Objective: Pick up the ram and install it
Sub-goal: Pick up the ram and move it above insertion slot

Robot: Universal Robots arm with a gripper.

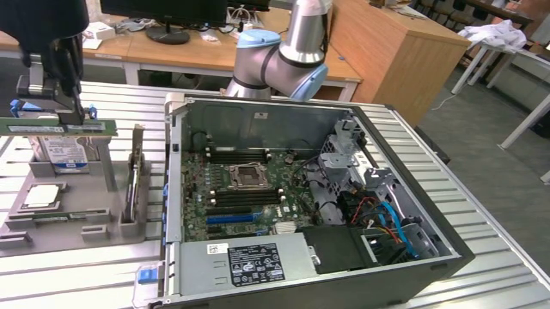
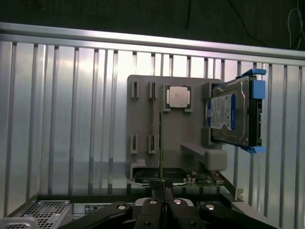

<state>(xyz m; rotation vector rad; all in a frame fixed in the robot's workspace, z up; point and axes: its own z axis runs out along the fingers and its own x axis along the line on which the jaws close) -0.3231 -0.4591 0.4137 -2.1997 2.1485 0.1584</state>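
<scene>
your black two-finger gripper (image 1: 53,116) is pinched narrow on the long, thin green circuit-board ram stick (image 1: 96,128). it grips the upper edge near the middle, so the stick hangs level with both ends free. the stick is lifted above the grey plastic parts tray (image 1: 22,235), near the blue-labelled silver hard drive (image 1: 64,154) standing in it. it is well apart from the open dark computer case (image 1: 447,254) on the exterior view's right.

i judge this to be the carry. the hold is on a thin edge, so travel smoothly and without wrist twist, or the stick may pivot between the fingers. carry it level and high enough to pass the case's near wall. turn its length to run parallel with the dark memory slots (image 1: 241,154) on the green motherboard (image 1: 297,170), not the blue connector slot (image 1: 230,219).
</scene>
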